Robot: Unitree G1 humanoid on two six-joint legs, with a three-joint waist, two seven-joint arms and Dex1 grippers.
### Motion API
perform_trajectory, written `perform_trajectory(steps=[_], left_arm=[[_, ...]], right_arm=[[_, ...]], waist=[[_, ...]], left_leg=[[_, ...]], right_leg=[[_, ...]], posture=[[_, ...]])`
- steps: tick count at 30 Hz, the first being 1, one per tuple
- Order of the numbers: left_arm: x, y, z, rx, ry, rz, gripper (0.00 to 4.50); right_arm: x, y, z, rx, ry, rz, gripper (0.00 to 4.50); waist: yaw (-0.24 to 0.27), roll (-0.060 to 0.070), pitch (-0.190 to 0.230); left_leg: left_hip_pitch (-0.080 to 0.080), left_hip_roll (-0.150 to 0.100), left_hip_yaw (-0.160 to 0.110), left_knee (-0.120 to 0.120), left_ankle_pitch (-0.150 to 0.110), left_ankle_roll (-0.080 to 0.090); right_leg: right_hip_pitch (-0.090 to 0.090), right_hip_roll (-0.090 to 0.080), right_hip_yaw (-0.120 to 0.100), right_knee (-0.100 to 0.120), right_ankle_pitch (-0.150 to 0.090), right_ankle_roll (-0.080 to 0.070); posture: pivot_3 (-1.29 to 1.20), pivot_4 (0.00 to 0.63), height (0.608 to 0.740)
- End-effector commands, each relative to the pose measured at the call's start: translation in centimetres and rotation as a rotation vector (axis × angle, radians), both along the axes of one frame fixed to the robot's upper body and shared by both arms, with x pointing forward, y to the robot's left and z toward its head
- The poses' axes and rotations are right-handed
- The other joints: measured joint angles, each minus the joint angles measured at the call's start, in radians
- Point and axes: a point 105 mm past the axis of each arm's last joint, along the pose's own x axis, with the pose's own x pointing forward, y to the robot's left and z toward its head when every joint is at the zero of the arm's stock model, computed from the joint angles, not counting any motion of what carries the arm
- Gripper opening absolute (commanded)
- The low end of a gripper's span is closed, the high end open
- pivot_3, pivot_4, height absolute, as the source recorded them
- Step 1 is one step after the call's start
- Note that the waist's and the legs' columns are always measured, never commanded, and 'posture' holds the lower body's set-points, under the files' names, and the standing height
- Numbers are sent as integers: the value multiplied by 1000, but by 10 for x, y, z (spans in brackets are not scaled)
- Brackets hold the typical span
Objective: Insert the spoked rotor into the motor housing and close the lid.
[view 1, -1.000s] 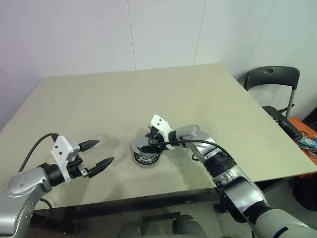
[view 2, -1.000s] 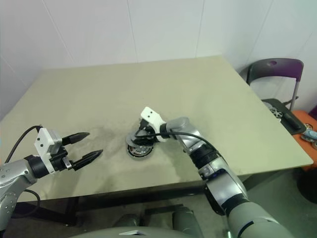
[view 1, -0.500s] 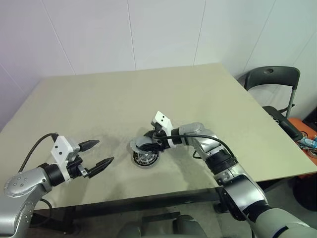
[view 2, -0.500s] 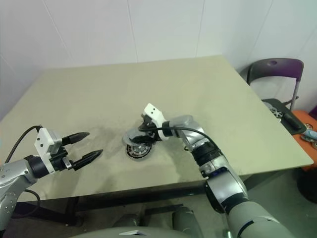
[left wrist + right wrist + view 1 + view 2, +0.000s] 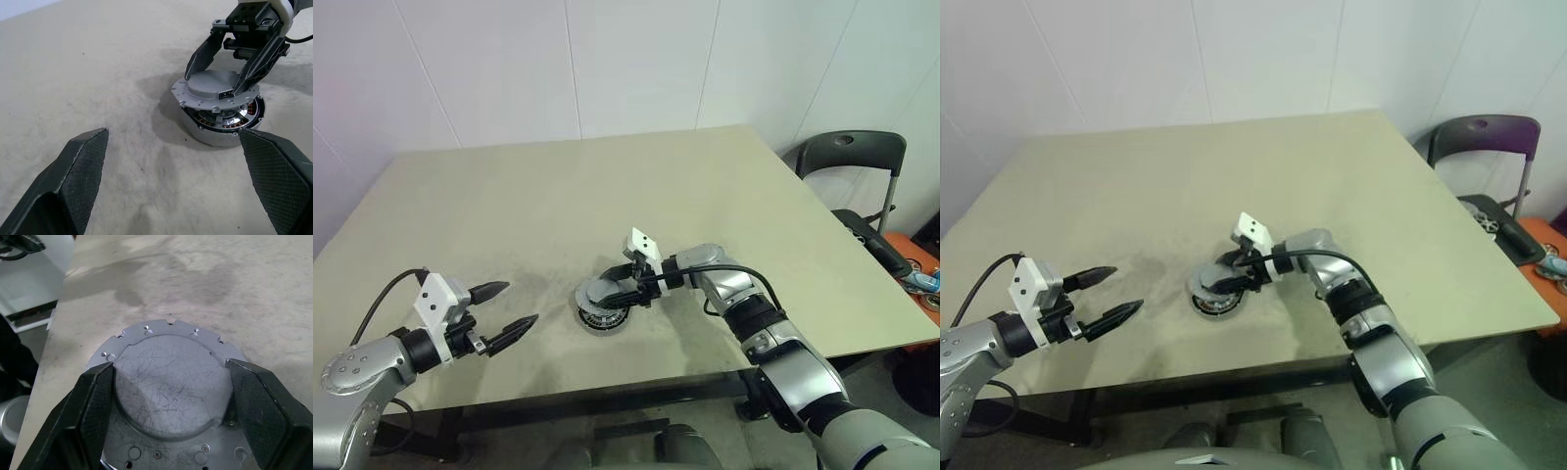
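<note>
Scratched matt grey metal lid (image 5: pixel 171 382); glossy metal motor housing (image 5: pixel 222 129); matt table (image 5: pixel 558 196).

Your right pincer (image 5: pixel 168 396) grips the lid (image 5: pixel 171 396), one black finger (image 5: pixel 90 406) on each side of its raised, scratched round centre. Small holes and notches line the lid's flat rim. Beyond it lies the beige worktop (image 5: pixel 205 279), marked with dark smudges.

Big square beige counter (image 5: pixel 558 206) with a smudged, dusty top against a white panelled wall (image 5: pixel 607 69) with thin vertical seams, light even; a dark folding chair (image 5: pixel 850 162) sits off its right side, with a dark tray (image 5: pixel 876 240) beside it holding small items.
</note>
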Motion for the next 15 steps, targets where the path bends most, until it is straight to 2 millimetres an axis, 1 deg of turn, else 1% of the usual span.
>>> perform_trajectory(steps=[1, 8, 15], left_arm=[[0, -2, 12, 6, -54, -14, 4500], [-1, -2, 11, 4, -54, -15, 4500], [-1, -3, 10, -1, -49, -21, 4500]], right_arm=[[6, -1, 19, 8, -92, 54, 3259], [4, -9, 9, -49, -124, 121, 3259], [4, -11, 5, -62, -122, 140, 3259]], waist=[[0, 0, 0], [0, 0, 0], [2, 0, 0]], left_leg=[[0, 0, 0, 0, 0, 0], [0, 0, 0, 0, 0, 0], [0, 0, 0, 1, 0, 0]], right_leg=[[0, 0, 0, 0, 0, 0], [0, 0, 0, 0, 0, 0], [1, 0, 0, 0, 0, 0]], posture=[[0, 0, 740], [0, 0, 740], [0, 0, 740]])
